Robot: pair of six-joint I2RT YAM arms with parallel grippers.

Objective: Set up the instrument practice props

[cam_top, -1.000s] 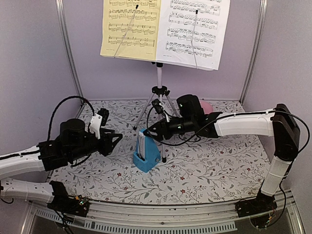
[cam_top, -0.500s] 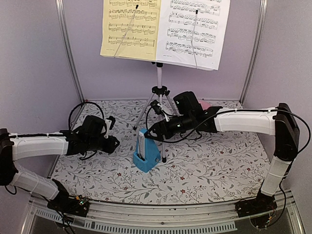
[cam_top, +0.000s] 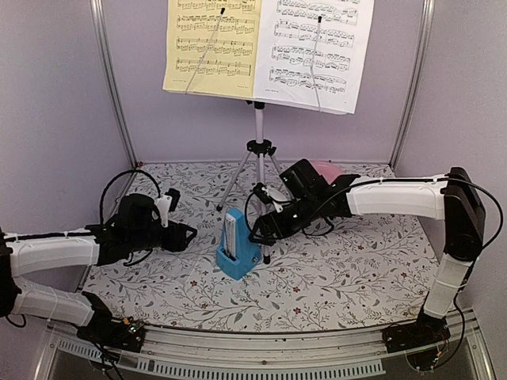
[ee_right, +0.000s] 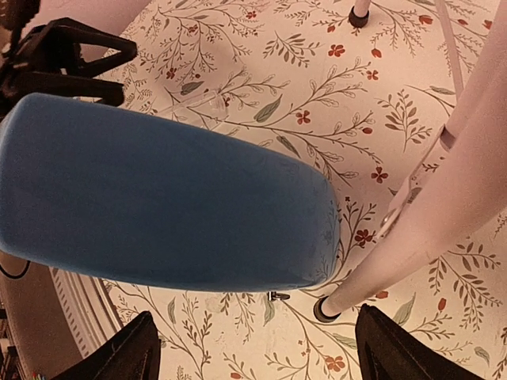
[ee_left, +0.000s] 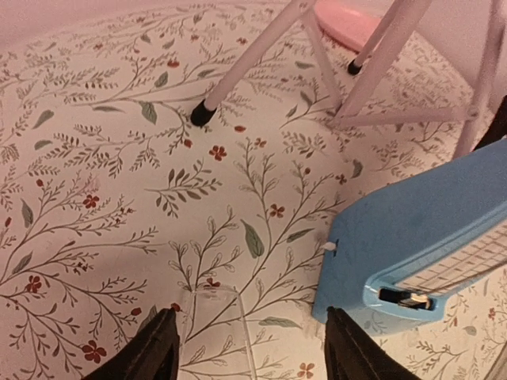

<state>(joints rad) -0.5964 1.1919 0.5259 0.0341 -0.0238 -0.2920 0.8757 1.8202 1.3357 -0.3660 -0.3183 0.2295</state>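
Right gripper (cam_top: 256, 233) has dipped lower, tight beside the blue metronome (cam_top: 239, 252), its fingers swinging apart!
Its jaws gape wide and empty, with the metronome's body just ahead of them and a leg of the music stand (cam_top: 258, 149) off to their right. Left gripper (cam_top: 187, 234) on the far side is spread too, gripping nothing, the metronome ahead to its right on the floral table (cam_top: 356, 273). Behind both grippers the stand carries the yellow sheet (cam_top: 211, 47) and white sheet (cam_top: 314, 52) side by side.
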